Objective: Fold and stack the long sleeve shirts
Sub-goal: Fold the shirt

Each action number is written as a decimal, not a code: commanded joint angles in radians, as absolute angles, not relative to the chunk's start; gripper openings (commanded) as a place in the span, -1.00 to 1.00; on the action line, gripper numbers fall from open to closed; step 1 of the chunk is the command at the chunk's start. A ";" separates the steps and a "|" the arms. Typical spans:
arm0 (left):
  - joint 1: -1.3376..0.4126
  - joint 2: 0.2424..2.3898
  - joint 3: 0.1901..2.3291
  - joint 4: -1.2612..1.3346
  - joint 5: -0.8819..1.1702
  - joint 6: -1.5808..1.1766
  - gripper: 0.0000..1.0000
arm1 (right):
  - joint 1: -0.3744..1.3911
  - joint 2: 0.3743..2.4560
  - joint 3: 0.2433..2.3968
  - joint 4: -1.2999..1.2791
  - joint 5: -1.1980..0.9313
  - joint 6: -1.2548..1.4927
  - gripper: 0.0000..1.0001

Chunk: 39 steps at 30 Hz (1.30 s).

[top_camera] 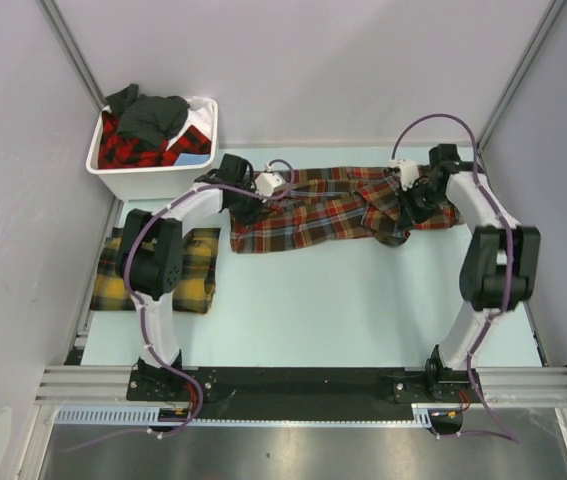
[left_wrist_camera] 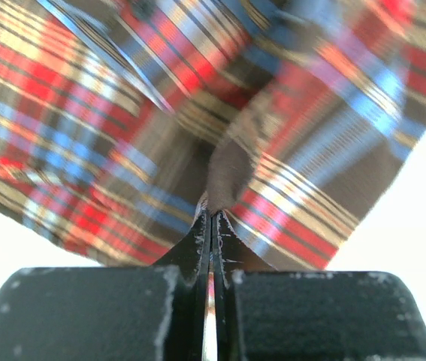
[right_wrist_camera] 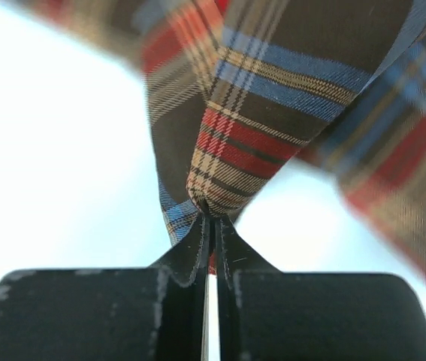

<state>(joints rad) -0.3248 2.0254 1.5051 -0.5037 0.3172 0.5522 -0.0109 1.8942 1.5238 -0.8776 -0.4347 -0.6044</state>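
A red-brown plaid shirt with blue lines [top_camera: 333, 208] lies spread across the far middle of the table. My left gripper [top_camera: 263, 192] is shut on its left end; the left wrist view shows the cloth [left_wrist_camera: 288, 113] pinched at the fingertips [left_wrist_camera: 211, 214]. My right gripper [top_camera: 410, 190] is shut on the shirt's right part, and the right wrist view shows a fold of the fabric [right_wrist_camera: 250, 113] bunched between the tips [right_wrist_camera: 211, 214]. A yellow-and-dark-green plaid shirt [top_camera: 198, 270] lies folded at the left, partly under the left arm.
A white plastic bin [top_camera: 153, 175] at the back left holds red-black plaid and dark grey garments [top_camera: 148, 120]. Walls close the table in at the back and both sides.
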 commanded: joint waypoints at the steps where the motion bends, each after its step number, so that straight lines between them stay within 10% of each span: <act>1: -0.327 1.841 1.409 -0.500 0.367 0.653 -1.00 | -0.018 1.581 1.438 -1.020 -0.466 -0.676 -1.00; 21: -0.591 1.316 0.697 -0.509 0.322 0.931 -0.93 | -0.048 0.563 1.055 -1.516 -0.158 -1.189 -0.90; 29: -0.591 1.335 0.683 -0.485 0.279 0.907 -0.06 | -0.048 0.593 1.042 -1.444 -0.285 -1.374 -0.59; 39: -0.554 1.241 0.707 -0.494 0.396 0.789 0.05 | 0.286 0.981 1.131 -1.122 -0.373 -1.208 -0.81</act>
